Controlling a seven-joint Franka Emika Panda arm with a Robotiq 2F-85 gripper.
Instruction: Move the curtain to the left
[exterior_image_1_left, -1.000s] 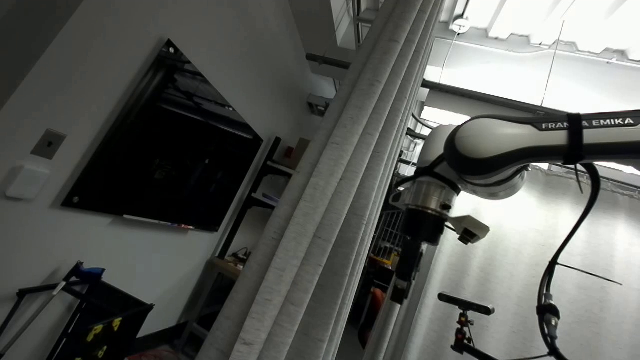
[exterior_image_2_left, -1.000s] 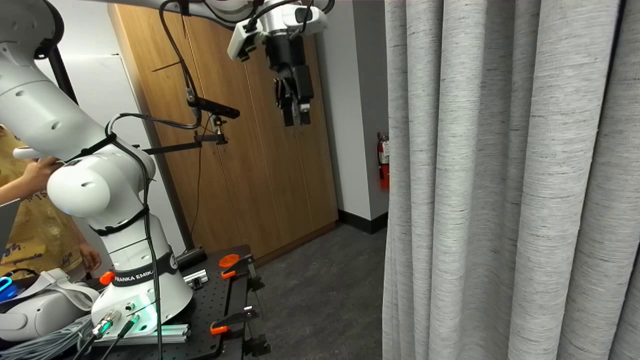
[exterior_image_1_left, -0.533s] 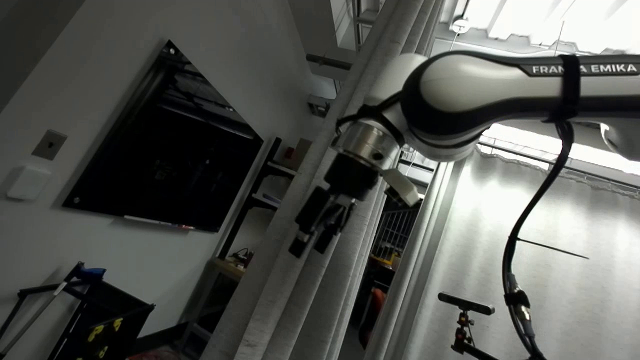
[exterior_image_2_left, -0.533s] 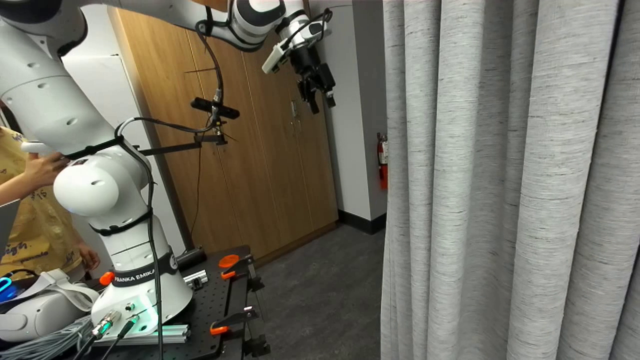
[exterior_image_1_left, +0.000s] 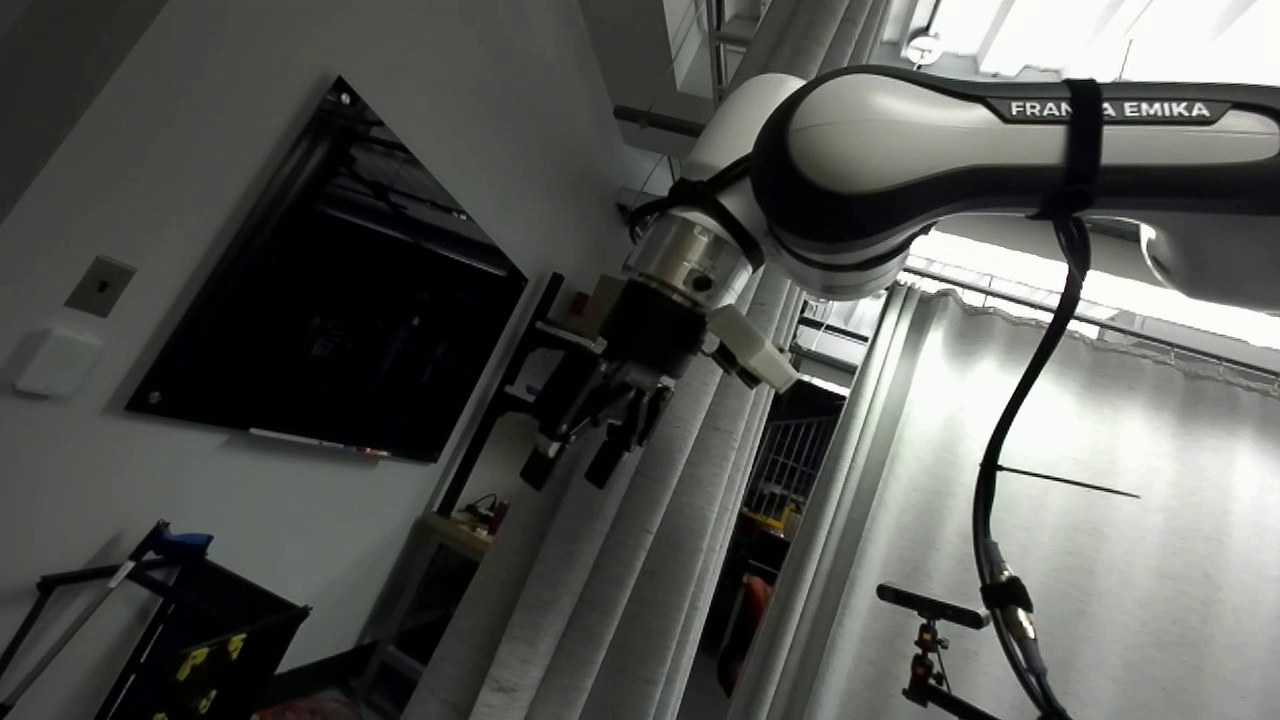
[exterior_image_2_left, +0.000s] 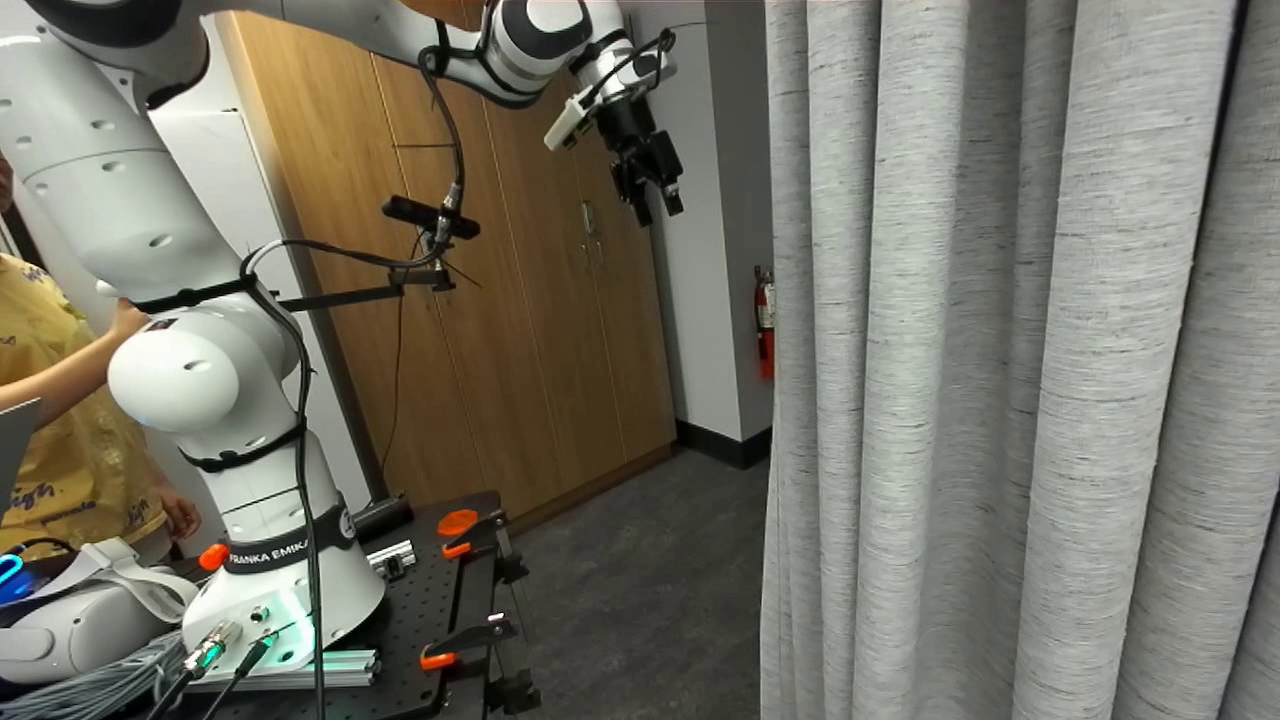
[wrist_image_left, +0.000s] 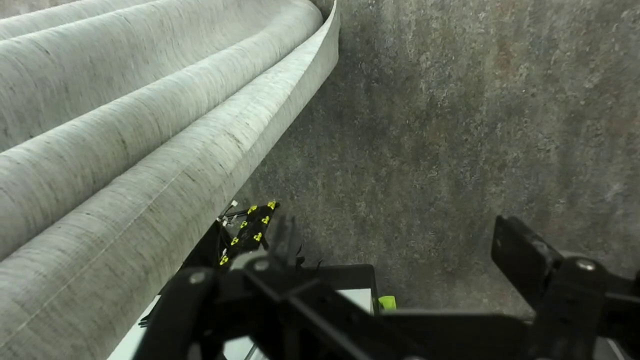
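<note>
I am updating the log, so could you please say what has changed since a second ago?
In an exterior view, the arm swung left and upward, bringing the open gripper partly in front of the curtain. The person's hand shifted too. Nothing was visibly grasped or released. The curtain hangs about as before, and the black wall panel stayed put.

I've got a glossy black rectangular panel (exterior_image_1_left: 340, 300) on a pale wall (exterior_image_1_left: 460, 130) at left in an exterior view. Far off in an exterior view I see a tall brown wooden cabinet (exterior_image_2_left: 530, 330), a red cylindrical fire extinguisher (exterior_image_2_left: 766, 325) right of it, and, near left, a white plastic headset (exterior_image_2_left: 90, 622).
</note>
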